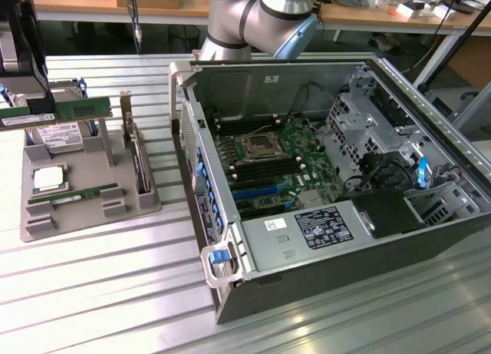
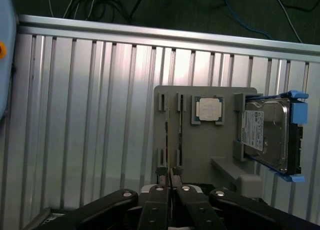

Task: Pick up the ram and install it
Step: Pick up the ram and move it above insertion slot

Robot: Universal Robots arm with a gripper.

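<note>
Apparently the end effector (image 2: 170, 176) pinches the ram (image 1: 75, 108); its whitish label (image 1: 17, 120) is unreadable.

Gray holder (image 1: 77, 216) bears a hard drive (image 1: 57, 137) and processor (image 1: 47, 177), beside a computer case (image 1: 322, 281).

Arm joint: silver-grey cylindrical metal arm joint (image 1: 238, 20), smooth and rounded.
End cap: pale blue domed plastic cap (image 1: 301, 33) on the joint.
Gripper: matte black two-fingered metal gripper (image 2: 169, 174) with angular link bars.
Screws: round silver screw heads (image 2: 159, 189) on the links.
</note>
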